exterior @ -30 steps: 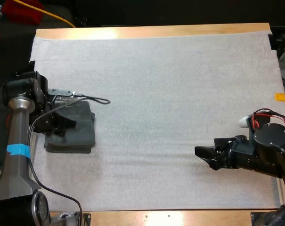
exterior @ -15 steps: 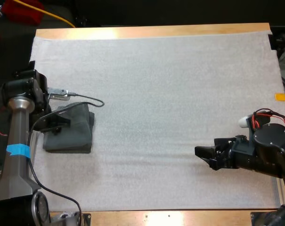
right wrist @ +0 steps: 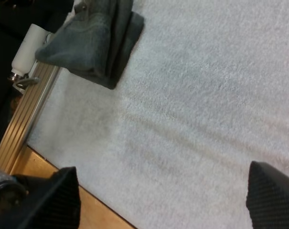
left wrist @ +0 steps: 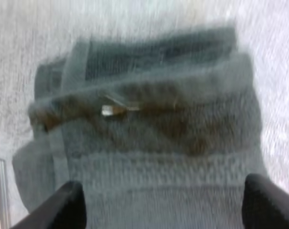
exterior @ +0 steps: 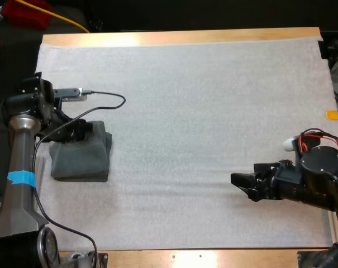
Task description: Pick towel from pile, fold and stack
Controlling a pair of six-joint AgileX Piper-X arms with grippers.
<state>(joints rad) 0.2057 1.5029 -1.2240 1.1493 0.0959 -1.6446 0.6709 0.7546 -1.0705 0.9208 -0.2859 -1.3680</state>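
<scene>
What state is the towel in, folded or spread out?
Folded: the towel lies as a compact layered block on the mat, edges stacked.

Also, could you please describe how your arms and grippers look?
My left arm is a silver-grey tube with black joints and a blue tape band. My right arm is black, with a small white cap. The left gripper and right gripper each have two black fingers.

Counted on the worktop (exterior: pixel 185 37):
White mat (exterior: pixel 213 100): one.
Folded towel stack (exterior: pixel 82 159), dark grey-green: one. Its layers are blurred, possibly three.
Grippers: two, left gripper (exterior: pixel 78 133) and right gripper (exterior: pixel 238 180), two black fingers (right wrist: pixel 271 191) each.
</scene>
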